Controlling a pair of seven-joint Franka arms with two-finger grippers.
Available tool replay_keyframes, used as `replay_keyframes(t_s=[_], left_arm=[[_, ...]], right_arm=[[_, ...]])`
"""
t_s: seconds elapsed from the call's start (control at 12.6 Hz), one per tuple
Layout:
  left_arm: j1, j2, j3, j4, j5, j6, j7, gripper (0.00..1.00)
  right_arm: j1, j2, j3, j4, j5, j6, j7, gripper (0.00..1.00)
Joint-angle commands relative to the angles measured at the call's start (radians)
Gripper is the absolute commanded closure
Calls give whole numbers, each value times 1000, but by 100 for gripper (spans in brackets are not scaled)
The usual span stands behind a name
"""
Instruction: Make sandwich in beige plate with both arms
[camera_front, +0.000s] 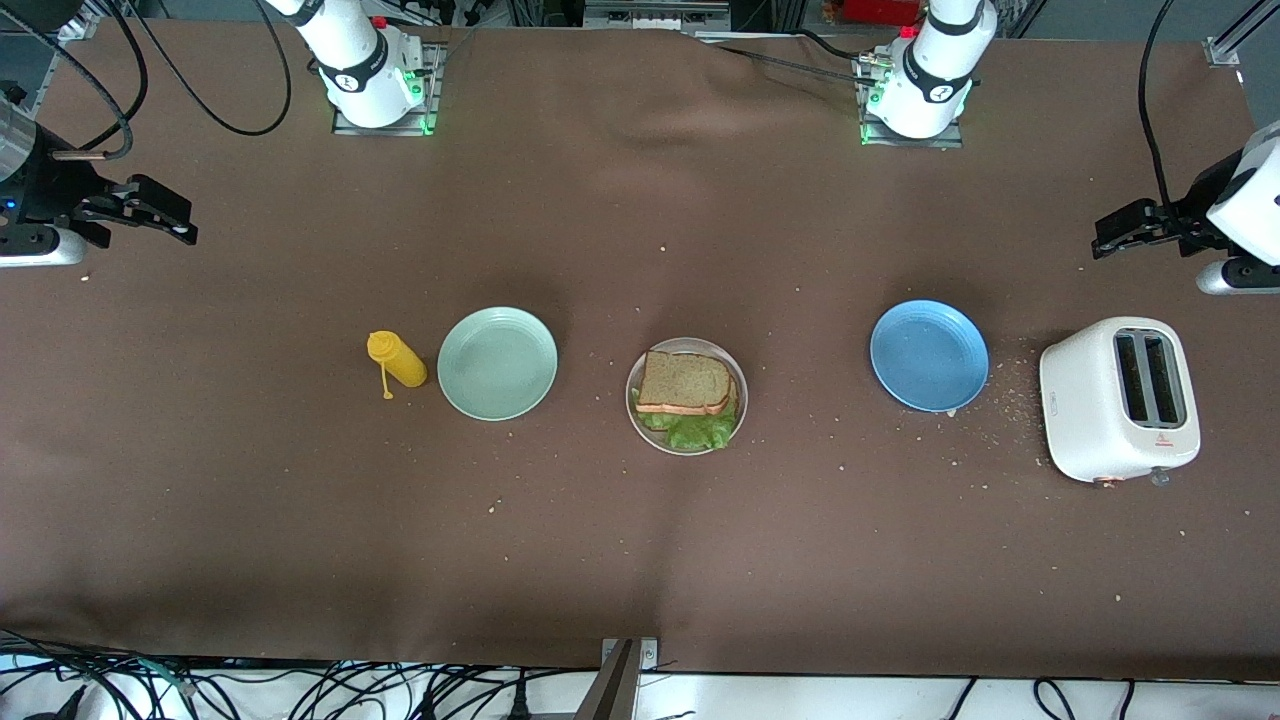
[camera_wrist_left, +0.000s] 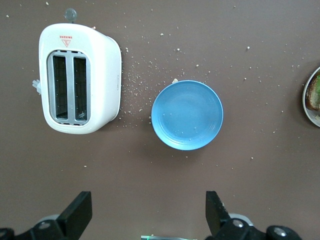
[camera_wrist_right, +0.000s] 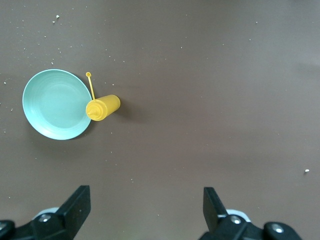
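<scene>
Brown cloth covers the desk (camera_front: 640, 560), scattered with crumbs. At the centre of the front view, the beige plate (camera_front: 733, 424) holds the sandwich (camera_front: 686, 384), its bread slices stacked on a lettuce leaf (camera_front: 694, 431). At mid left sit a mint-green plate (camera_front: 497, 363) and a yellow bottle (camera_front: 397, 360); at mid right, a blue plate (camera_front: 929, 355) and a white toaster (camera_front: 1118, 398). Both arms wait at the frame's edges: right gripper (camera_front: 150, 212) at upper left, left gripper (camera_front: 1128, 230) at upper right, each spread and empty.

The front view looks down from high across the whole table (camera_front: 640, 560), facing both arm bases; each wrist view looks straight down from well above; the left shares the toaster (camera_wrist_left: 80, 77) and blue plate (camera_wrist_left: 187, 115); the right shares the green plate (camera_wrist_right: 57, 104) and yellow bottle (camera_wrist_right: 102, 108).
</scene>
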Motion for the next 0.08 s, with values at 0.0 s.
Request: replay_keyframes(t_s=[0.0], left_arm=[[6,-19,-3,-23,-1,15,27,0]], right_arm=[[-1,-11,-2,-2,14,-11,-3,0]])
